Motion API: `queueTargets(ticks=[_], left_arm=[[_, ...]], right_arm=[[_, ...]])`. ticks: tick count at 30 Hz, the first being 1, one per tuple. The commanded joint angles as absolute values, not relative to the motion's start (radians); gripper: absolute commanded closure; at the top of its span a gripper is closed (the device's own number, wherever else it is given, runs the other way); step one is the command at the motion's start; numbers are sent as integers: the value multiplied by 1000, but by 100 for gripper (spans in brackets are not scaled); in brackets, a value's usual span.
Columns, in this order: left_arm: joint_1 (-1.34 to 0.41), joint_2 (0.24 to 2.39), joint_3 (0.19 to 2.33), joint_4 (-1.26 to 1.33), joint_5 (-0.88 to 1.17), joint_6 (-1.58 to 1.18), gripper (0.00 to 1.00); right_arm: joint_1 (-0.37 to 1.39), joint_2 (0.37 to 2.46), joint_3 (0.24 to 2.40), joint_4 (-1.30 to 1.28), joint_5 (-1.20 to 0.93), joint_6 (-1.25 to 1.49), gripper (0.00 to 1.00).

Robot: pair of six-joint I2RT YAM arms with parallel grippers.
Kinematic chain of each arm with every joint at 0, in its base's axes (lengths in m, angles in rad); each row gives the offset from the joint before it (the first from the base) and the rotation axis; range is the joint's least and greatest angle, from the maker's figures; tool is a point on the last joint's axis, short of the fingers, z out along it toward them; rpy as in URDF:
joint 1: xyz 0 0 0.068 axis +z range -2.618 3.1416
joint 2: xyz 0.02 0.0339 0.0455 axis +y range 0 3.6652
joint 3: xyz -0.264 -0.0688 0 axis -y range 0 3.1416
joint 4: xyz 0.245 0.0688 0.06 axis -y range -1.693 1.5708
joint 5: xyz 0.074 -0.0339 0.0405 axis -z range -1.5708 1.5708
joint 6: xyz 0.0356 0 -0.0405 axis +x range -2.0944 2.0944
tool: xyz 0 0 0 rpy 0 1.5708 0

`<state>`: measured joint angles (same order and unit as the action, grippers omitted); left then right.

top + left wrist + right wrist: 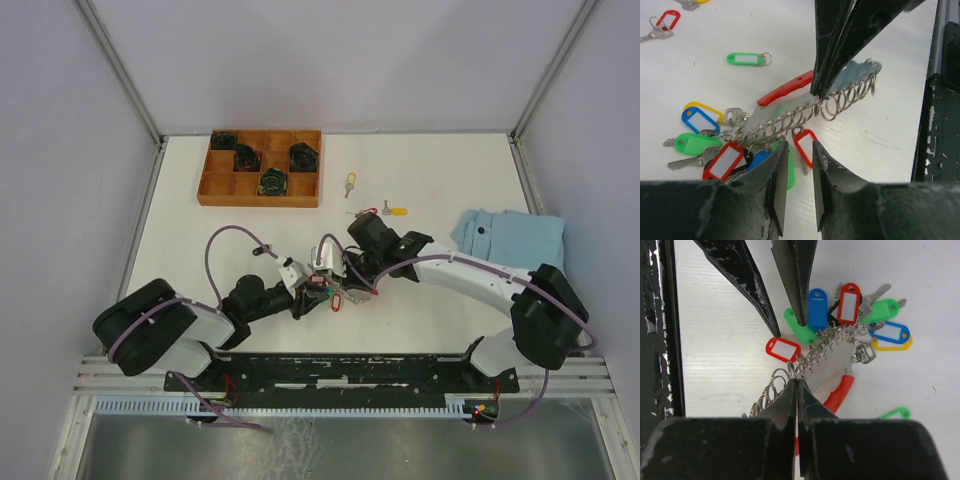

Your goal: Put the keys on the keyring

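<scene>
The keyring [790,119] is held up above the white table as a grey metal band with a row of wire rings, a red curved strap [785,89] and several coloured tags. My right gripper [796,382] is shut on the band's edge, and in the left wrist view it comes down from above. My left gripper [798,150] stands open just short of a red tag [805,146] that hangs from the rings, with nothing clamped. Loose keys lie apart: a green-tagged one [747,59], a red-tagged one [665,22] and two yellow-tagged ones [350,183] [396,211].
A wooden compartment tray [215,185] with black round parts stands at the back left. A folded blue cloth [510,235] lies at the right. A small black cylinder [262,252] rests near the left arm. A black rail [935,110] runs along the table's near edge.
</scene>
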<state>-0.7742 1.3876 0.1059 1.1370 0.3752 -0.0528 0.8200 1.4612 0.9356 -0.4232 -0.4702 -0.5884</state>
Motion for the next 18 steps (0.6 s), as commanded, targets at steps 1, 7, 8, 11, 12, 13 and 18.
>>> queueTargets(ticks=[1,7,8,11,12,13,18], left_arm=[[-774,1457,86,1328,344,-109,67],[-774,1550,59,1511,338,-147,66],[-775,1560,62,1525,343,-150,66],[-775,1577,77,1535,367,-158,65],[-775,1577,82,1538,373,-160,65],[-775,1576,87,1538,379,-162,65],[-775,1582,117,1542,418,-169,65]], right_arm=[[874,1502,1102,-685,-268,-623,99],[903,1581,1241,-819,-168,-584,99],[904,1588,1246,-820,-171,-570,99],[906,1595,1251,-815,-210,-546,99],[907,1592,1251,-804,-223,-538,99],[907,1588,1251,-794,-244,-534,99],[907,1577,1242,-753,-306,-518,99]])
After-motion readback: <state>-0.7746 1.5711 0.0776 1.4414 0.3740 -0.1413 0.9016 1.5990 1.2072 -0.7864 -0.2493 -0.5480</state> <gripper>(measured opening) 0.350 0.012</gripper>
